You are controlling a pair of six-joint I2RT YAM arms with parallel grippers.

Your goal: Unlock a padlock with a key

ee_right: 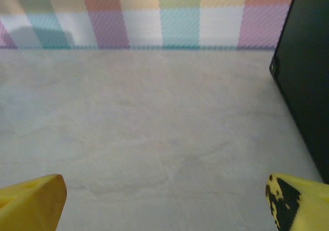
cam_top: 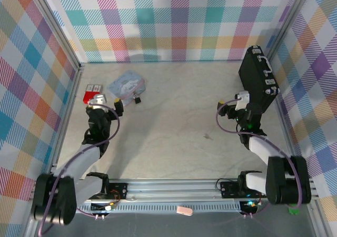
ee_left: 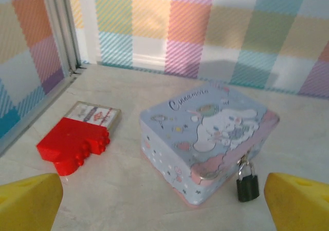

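Tabletop (cam_top: pixel 174 121) pale grey, walls (cam_top: pixel 174 21) plaid; left claw (cam_top: pixel 109 102) and right claw (cam_top: pixel 237 106) gape wide, holding nothing

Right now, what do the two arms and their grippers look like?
The left arm and right arm have pale grey links between bulky black joints, each trailed by a purple cable. The left gripper and right gripper have blunt yellow fingers; one right finger has black marks.
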